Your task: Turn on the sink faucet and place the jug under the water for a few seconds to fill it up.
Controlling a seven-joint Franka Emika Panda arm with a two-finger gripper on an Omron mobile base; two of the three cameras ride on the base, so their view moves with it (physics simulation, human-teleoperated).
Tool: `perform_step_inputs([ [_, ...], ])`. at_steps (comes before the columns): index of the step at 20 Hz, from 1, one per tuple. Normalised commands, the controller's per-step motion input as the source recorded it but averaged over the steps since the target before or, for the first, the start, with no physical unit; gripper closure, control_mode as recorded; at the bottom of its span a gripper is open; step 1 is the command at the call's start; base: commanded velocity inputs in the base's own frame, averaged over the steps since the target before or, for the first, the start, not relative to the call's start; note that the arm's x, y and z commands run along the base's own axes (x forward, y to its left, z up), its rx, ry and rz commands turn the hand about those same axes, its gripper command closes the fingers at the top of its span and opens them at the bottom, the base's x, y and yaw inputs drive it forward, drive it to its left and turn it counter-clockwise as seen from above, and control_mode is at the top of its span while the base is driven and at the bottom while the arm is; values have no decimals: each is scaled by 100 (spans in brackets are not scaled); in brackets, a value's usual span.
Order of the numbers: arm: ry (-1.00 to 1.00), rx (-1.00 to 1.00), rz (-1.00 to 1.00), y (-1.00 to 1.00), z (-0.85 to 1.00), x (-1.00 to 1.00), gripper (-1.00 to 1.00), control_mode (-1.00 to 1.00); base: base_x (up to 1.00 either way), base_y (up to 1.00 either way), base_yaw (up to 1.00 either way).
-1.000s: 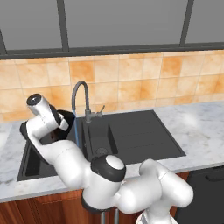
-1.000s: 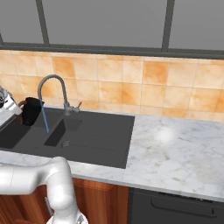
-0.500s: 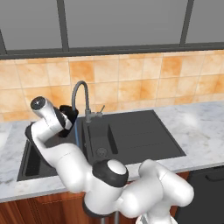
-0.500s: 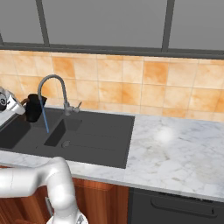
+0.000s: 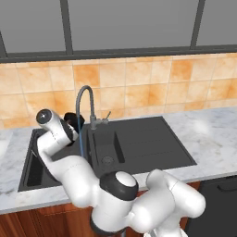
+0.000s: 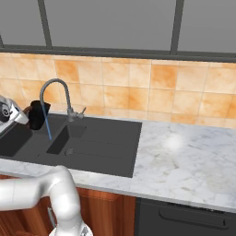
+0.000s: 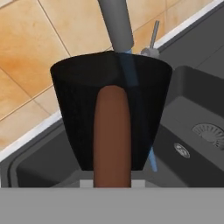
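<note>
Your small black tapered jug with the flared rim (image 7: 111,118) hangs in the air over the wide, nearly black rectangular sink (image 5: 152,148), handle-side to the hand camera, its reddish-brown loop handle (image 7: 112,135) running straight down toward the gripper. You cannot tell the fingers' spacing from these views; the handle vanishes at the bottom edge where the tips would be, so you judge it clamped on the handle, not see it. In the hand view the thin blue stream of water (image 7: 135,109) drops from the tall grey metal gooseneck faucet (image 5: 85,109) at about 12 o'clock of the jug and appears to run down past the rim at 1 o'clock, reappearing below the jug's base at 5 o'clock. That suggests the stream may be passing beside or behind the jug, not into its mouth. In the right base view the jug's right part overlaps the stream, with no gap between them. Risks: you count seconds while nothing fills, because the mouth is off the stream; nudging toward it could knock the rim against the spout end; a handle-only hold could let a filling jug swing or tip.
</note>
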Motion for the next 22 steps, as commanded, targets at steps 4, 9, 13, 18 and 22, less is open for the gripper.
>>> perform_step_inputs([
  [4, -4, 0, 0, -6, 0, 0, 100, -100, 0, 0, 0],
  [9, -10, 0, 0, -9, 0, -1, 100, -100, 0, 0, 0],
  [13, -14, 0, 0, -2, 0, -13, 100, -100, 0, 0, 0],
  [18, -13, 0, 0, 0, 0, -21, 100, -100, 0, 0, 0],
  [22, -6, 0, 0, 0, 0, -8, 100, -100, 0, 0, 0],
])
